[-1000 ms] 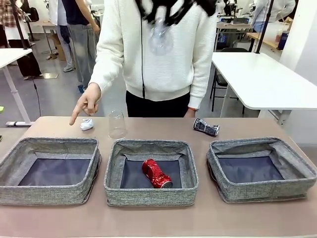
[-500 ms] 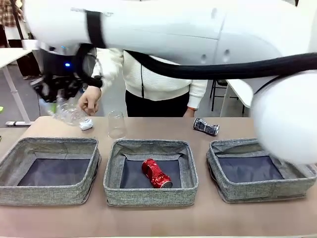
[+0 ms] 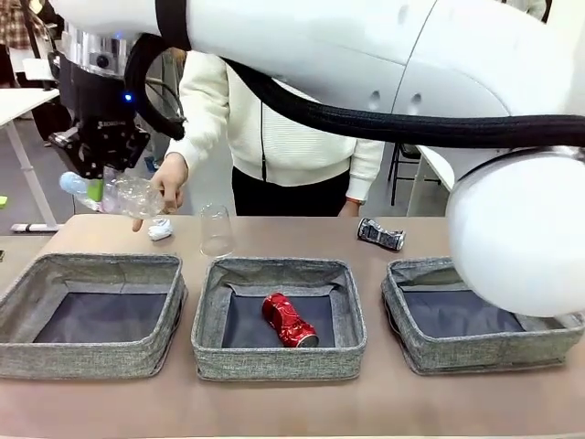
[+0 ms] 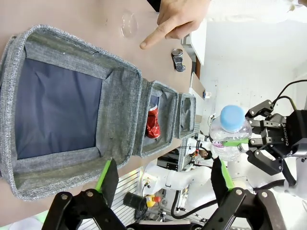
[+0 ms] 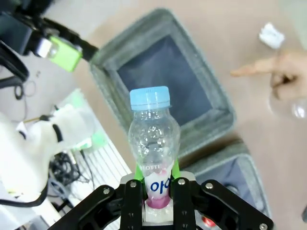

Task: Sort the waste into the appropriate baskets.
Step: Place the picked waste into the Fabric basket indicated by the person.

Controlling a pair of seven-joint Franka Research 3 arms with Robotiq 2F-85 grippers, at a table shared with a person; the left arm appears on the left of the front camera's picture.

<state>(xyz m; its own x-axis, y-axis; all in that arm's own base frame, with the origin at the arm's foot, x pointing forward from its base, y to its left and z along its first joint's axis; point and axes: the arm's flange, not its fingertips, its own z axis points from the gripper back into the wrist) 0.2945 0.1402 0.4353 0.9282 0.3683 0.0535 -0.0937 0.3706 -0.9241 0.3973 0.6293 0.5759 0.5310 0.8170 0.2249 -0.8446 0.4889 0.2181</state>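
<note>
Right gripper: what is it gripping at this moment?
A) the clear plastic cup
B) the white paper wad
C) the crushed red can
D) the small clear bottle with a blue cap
D: the right gripper is shut on the small clear bottle, while the crushed red can lies in the middle basket, and the clear plastic cup and white paper wad sit on the table.

On my right wrist feed I read small print "LOTTE" on the pink label [image 5: 154, 178] of the small clear bottle [image 5: 153, 139], with bigger blue letters under it (roughly "olo", partly cut off). From the left wrist, "ROBOTIQ" runs sideways along the right gripper [image 4: 232, 143].
</note>
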